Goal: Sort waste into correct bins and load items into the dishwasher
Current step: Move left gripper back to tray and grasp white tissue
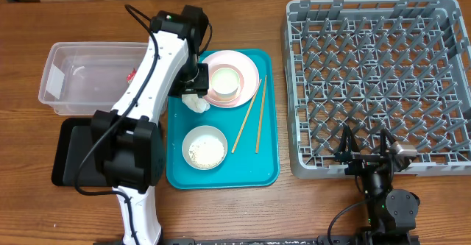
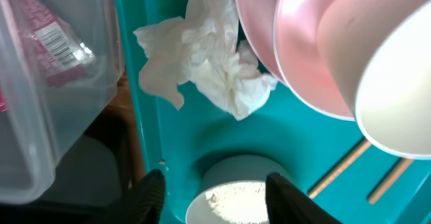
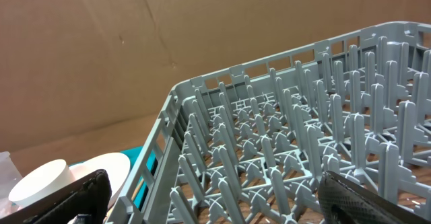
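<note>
A crumpled white tissue (image 1: 195, 103) (image 2: 202, 56) lies on the teal tray beside the pale pink plate (image 1: 243, 68) (image 2: 259, 29). My left gripper (image 1: 193, 82) (image 2: 219, 200) hangs just above it, open and holding nothing. On the plate stands a pinkish bowl (image 2: 316, 49) with a white cup (image 1: 225, 82) (image 2: 397, 96) in it. A grey-white bowl (image 1: 204, 147) (image 2: 236, 194) holds rice grains. Two chopsticks (image 1: 250, 116) (image 2: 343, 167) lie to its right. A red wrapper (image 2: 47, 29) is in the clear tub (image 1: 81, 79). My right gripper (image 1: 368, 155) (image 3: 222, 204) stands open at the grey rack's (image 1: 379, 83) (image 3: 289, 136) near edge.
The teal tray (image 1: 265, 168) sits between the bins and the rack. The flat black tray (image 1: 73, 153) lies in front of the clear tub, partly under my left arm. The cup (image 3: 37, 180) and plate (image 3: 101, 167) show at the right wrist view's lower left.
</note>
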`<state>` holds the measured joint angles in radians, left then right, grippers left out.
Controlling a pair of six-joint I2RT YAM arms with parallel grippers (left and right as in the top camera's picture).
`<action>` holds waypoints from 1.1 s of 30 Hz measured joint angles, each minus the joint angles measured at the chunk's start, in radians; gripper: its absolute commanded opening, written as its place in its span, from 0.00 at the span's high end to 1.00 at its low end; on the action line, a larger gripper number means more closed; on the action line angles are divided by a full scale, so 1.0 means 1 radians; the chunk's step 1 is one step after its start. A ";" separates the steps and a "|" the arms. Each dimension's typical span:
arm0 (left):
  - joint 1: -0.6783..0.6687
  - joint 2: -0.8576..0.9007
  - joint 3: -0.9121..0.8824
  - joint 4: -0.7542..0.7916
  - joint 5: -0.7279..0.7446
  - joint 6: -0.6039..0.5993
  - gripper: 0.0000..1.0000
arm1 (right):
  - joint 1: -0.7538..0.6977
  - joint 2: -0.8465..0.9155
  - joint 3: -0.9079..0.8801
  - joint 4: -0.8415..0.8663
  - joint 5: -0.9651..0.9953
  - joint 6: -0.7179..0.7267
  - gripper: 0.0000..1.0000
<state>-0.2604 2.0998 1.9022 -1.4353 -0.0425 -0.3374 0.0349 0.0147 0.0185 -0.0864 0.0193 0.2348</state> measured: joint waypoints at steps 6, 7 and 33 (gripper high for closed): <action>0.000 -0.001 -0.091 0.095 0.000 0.000 0.46 | 0.000 0.000 0.000 0.000 0.000 0.000 0.00; 0.000 -0.001 -0.100 0.108 0.000 0.000 0.46 | 0.000 0.000 0.000 -0.001 0.000 0.000 0.00; 0.000 -0.004 -0.323 0.385 0.000 -0.053 0.39 | 0.000 0.000 0.000 0.000 0.000 0.000 0.00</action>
<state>-0.2604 2.0960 1.5795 -1.0504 -0.0425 -0.3904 0.0349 0.0147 0.0185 -0.0868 0.0196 0.2344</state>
